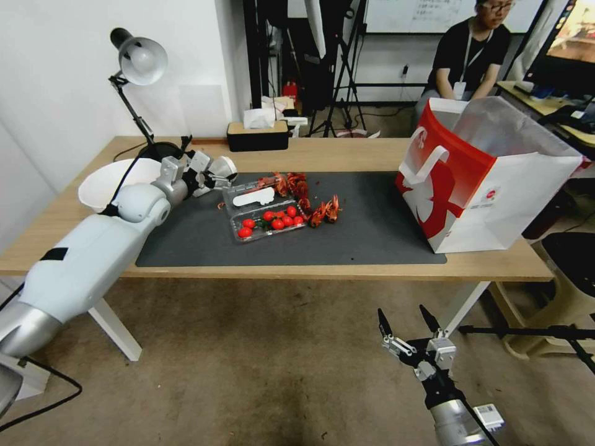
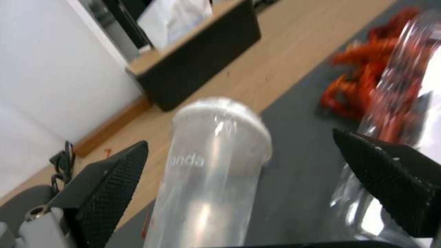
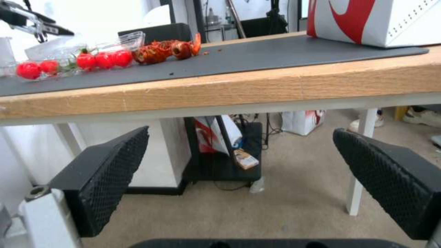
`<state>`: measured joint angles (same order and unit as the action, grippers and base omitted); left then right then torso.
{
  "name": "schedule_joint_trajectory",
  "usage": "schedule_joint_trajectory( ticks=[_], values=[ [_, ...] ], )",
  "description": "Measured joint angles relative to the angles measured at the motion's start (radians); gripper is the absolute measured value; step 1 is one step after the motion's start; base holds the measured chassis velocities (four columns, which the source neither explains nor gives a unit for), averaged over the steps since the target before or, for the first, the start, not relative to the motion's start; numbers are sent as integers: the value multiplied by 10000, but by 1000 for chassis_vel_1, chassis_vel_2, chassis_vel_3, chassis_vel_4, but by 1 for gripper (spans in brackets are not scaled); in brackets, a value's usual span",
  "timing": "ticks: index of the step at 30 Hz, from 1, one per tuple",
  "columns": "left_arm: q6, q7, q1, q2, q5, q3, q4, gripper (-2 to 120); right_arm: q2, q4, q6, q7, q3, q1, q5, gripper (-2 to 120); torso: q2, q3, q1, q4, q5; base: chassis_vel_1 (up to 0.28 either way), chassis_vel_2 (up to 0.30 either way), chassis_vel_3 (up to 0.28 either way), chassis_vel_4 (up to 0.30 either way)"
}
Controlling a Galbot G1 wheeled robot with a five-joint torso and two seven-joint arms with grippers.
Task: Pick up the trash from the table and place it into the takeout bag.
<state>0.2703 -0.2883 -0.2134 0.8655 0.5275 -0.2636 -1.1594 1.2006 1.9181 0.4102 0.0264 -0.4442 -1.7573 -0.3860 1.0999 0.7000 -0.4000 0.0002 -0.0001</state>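
A clear plastic cup lies between the fingers of my left gripper, which stand wide open with a gap on each side of it. In the head view that gripper reaches over the left end of the dark mat on the table, with the cup at its tips. A pale shallow bowl sits just left of it. The takeout bag, white with a red side, stands open at the table's right end. My right gripper hangs open below the table's front edge.
A clear tray of cherry tomatoes and red crayfish shells lie mid-mat. A desk lamp and a black tissue box stand at the back. The right wrist view has the table's wooden edge above my right gripper.
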Motion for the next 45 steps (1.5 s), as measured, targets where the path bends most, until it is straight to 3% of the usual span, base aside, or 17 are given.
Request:
schedule_joint_trajectory(
  ticks=[18, 21, 27, 29, 35, 38, 45],
  values=[
    [1156, -1213, 1417, 1011, -506, -461, 2343, 100, 39, -155, 76, 33, 63, 26, 16, 100, 0, 0, 0, -2, 2, 0, 0, 0, 0],
    [1391, -1343, 1532, 1167, -695, -442, 2692, 86, 48, -175, 62, 34, 74, 33, 19, 100, 0, 0, 0, -2, 1, 0, 0, 0, 0],
    [1449, -1361, 1543, 1193, -707, -394, 2763, 70, 33, -212, 55, 26, 73, 54, 19, 100, 0, 0, 1, -2, 2, 0, 0, 0, 0],
    [1443, -1352, 1516, 1175, -629, -303, 2733, 58, 40, -232, 48, 24, 79, 61, 19, 100, 0, 0, 0, -3, 1, 0, 0, 0, 0],
    [1135, -1253, 1303, 995, -33, -37, 2256, 39, 63, -257, 36, 24, 116, 72, 25, 100, 0, 0, 1, 0, -1, 0, 0, 0, 0],
    [522, -1265, 1264, 783, 925, 137, 1502, 27, 64, -256, 24, 23, 120, 78, 42, 100, 0, 0, 1, -1, 1, 0, 0, 0, 0],
    [480, -1210, 1452, 736, 1890, 131, 69, 13, 107, -234, 20, 8, 137, 27, 227, 100, 1, -1, 1, -1, 3, 0, 0, 0, 0]
  ],
)
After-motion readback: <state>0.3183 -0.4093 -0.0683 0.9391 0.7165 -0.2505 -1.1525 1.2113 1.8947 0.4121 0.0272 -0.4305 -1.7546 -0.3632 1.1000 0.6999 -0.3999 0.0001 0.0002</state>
